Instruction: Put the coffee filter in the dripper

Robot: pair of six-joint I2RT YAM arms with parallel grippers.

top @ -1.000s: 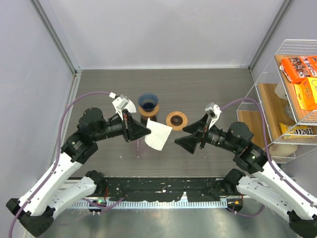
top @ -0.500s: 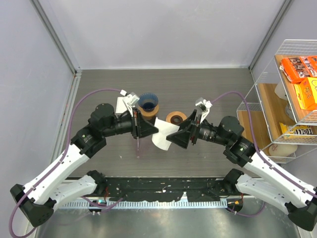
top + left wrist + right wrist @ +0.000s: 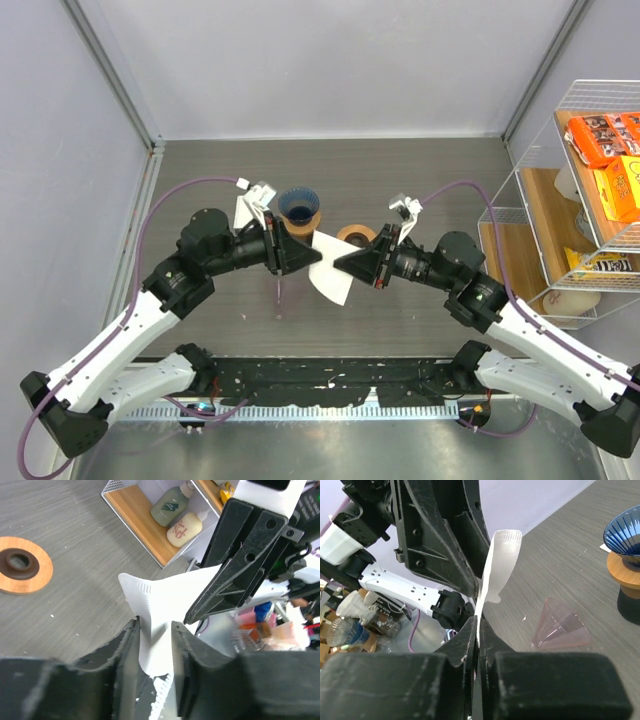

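Grey tabletop (image 3: 420, 180); coffee filter (image 3: 331, 277) pinched in right pincer (image 3: 477, 623) (held midair), left pincer (image 3: 154, 626) narrowly flanking, grip unclear.

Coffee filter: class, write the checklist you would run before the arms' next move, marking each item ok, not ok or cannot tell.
1. Right pincer shut on filter: ok.
2. Left pincer gripping filter: cannot tell; jaws stand apart around it.
3. Dripper upright: ok.
4. Dripper empty: ok.
5. Filter over dripper: not ok; beside it.
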